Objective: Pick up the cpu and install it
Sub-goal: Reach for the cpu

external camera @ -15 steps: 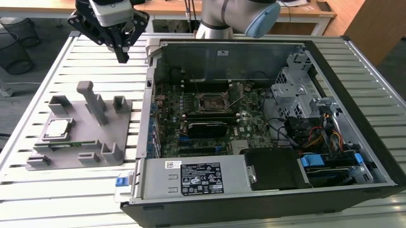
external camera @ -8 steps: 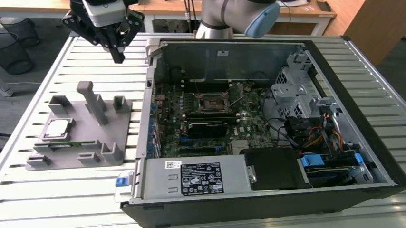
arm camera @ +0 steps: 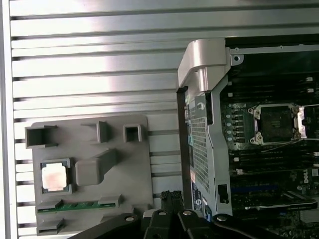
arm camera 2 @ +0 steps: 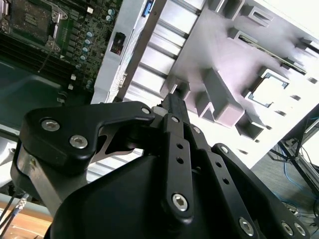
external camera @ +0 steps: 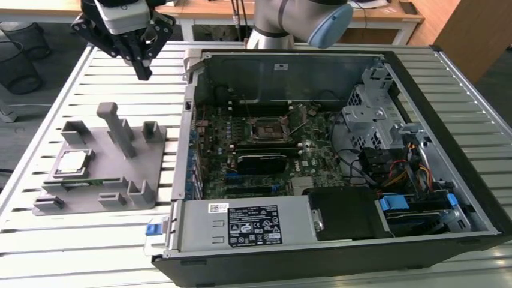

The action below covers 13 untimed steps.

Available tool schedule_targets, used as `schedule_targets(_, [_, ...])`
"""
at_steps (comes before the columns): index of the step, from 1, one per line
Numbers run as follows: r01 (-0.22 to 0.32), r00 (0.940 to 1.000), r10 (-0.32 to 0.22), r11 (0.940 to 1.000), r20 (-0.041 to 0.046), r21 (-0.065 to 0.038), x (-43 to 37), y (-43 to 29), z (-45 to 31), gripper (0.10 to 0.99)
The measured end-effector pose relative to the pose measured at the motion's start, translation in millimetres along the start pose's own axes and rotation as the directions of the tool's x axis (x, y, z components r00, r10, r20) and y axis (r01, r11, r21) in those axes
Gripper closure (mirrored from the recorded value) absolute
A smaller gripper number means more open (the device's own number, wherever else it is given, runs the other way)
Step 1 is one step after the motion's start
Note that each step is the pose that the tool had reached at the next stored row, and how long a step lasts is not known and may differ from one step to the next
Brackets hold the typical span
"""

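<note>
Gripper (external camera: 144, 72) closed (holding nothing), above slatted table (external camera: 80, 240), cpu (external camera: 73, 162) resting in grey holder (external camera: 112, 171), well apart

The pincer (external camera: 144, 75) is showing matt black links studded with small shiny metal screws (arm camera 2: 180, 201), and the slatted table (external camera: 88, 252) under it is gleaming as smooth, pale metal. On the matt grey plastic stand (external camera: 108, 175) lying near the pincer and lower down, the chip (external camera: 74, 162) is shining with a bright, smooth silver metal top. Beside the pincer, the computer case (external camera: 320, 78) is showing dull bare sheet metal around a green circuit board (external camera: 320, 159).
</note>
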State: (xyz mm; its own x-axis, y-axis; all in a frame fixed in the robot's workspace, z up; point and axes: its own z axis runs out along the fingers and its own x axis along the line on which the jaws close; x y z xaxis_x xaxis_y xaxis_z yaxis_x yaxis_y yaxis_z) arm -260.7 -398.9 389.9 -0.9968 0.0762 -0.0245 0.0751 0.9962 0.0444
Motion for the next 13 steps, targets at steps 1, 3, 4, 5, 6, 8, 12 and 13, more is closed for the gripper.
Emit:
schedule_targets(1, [0.000,1.0000,0.000,1.0000,0.0000,0.000,1.1,-0.1,0.0,0.980])
schedule_targets(3, [0.000,1.0000,0.000,1.0000,0.0000,0.000,3.1,-0.3,0.1,0.980])
schedule_targets(4, [0.000,1.0000,0.000,1.0000,0.0000,0.000,3.9,-0.3,0.2,0.980])
schedule_targets(5, [0.000,1.0000,0.000,1.0000,0.0000,0.000,4.7,-0.4,0.2,0.980])
schedule_targets(6, [0.000,1.0000,0.000,1.0000,0.0000,0.000,5.4,-0.4,0.3,0.980])
schedule_targets(8, [0.000,1.0000,0.000,1.0000,0.0000,0.000,6.7,-0.5,0.4,0.980])
schedule_targets(12, [0.000,1.0000,0.000,1.0000,0.0000,0.000,9.4,-0.8,0.5,0.980])
schedule_targets(13, [0.000,1.0000,0.000,1.0000,0.0000,0.000,10.5,-0.8,0.6,0.980])
